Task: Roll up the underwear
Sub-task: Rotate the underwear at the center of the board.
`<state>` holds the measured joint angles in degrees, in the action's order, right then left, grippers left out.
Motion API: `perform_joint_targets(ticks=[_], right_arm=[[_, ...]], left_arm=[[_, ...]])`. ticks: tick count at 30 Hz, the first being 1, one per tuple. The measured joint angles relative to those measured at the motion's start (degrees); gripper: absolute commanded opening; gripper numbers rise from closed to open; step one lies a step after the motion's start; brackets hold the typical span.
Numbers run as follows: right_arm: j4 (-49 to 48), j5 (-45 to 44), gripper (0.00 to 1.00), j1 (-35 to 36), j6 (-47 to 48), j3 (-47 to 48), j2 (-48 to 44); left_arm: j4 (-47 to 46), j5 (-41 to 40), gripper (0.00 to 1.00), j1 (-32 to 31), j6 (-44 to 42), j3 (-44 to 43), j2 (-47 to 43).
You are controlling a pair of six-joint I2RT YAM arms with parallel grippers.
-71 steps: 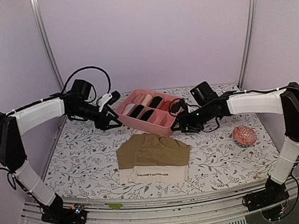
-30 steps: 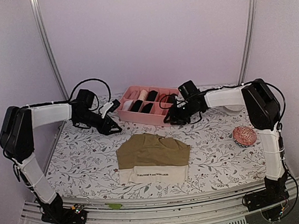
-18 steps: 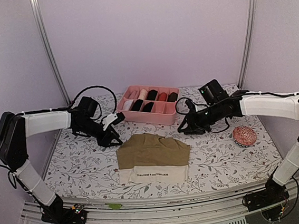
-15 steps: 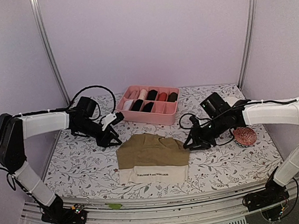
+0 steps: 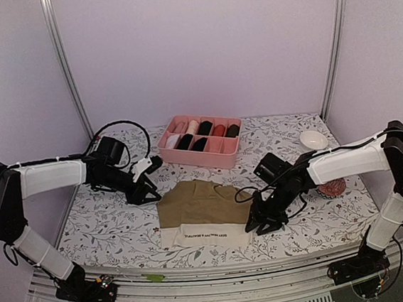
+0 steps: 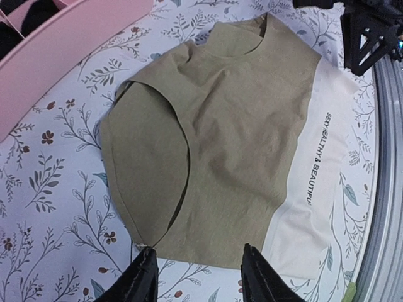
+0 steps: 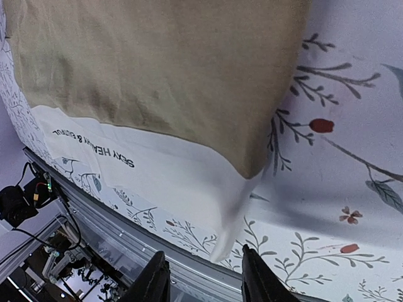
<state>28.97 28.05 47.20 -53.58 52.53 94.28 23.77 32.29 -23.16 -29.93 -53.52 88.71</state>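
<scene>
An olive-brown underwear point(image 5: 205, 206) with a cream printed waistband point(image 5: 209, 234) lies flat mid-table. My left gripper point(image 5: 145, 193) is open just off its left edge; in the left wrist view the underwear point(image 6: 239, 126) lies right ahead of the left gripper point(image 6: 196, 255), whose jaws hold nothing. My right gripper point(image 5: 258, 221) is open and low at the near right corner. In the right wrist view the waistband corner point(image 7: 223, 242) points into the gap of the right gripper point(image 7: 203, 253), ungripped. Rolled black underwear point(image 5: 199, 145) sits in the box.
A pink divided box point(image 5: 201, 159) stands at the back centre, its wall also in the left wrist view point(image 6: 63, 44). A red-and-white ball point(image 5: 333, 187) lies behind my right forearm. A small white bowl point(image 5: 314, 139) sits at the back right. The table's metal front rail point(image 7: 126, 233) runs close under the right gripper.
My right arm has swung from the pink box forward and down to the underwear's near right corner. The left gripper has slid from the box toward the underwear's left edge. The box now sits further back.
</scene>
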Motion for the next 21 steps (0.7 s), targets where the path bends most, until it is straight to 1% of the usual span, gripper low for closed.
perform_joint_targets(ticks=[4, 10, 13, 17, 21], right_arm=[[-0.15, -0.07, 0.3, 1.73, -0.9, 2.38, 4.2], [2.23, -1.7, 0.23, 3.08, -1.31, 4.79, 5.99], [3.37, -2.45, 0.23, 3.26, -1.27, 4.96, 5.99], [5.01, -3.08, 0.29, 3.32, -1.25, 4.94, 5.99], [6.34, -4.24, 0.01, 3.39, -0.63, 4.96, 6.01]], left_arm=[[-0.39, 0.02, 0.45, 0.0, 0.2, 1.22, -2.16], [-0.76, 0.22, 0.45, 0.0, 0.48, 2.32, -5.33], [-0.81, 0.24, 0.45, 0.0, 0.66, 2.82, -5.88], [-0.87, 0.26, 0.45, 0.0, 0.85, 3.08, -5.88], [-1.31, 0.31, 0.44, -0.04, 1.07, 3.1, -5.86]])
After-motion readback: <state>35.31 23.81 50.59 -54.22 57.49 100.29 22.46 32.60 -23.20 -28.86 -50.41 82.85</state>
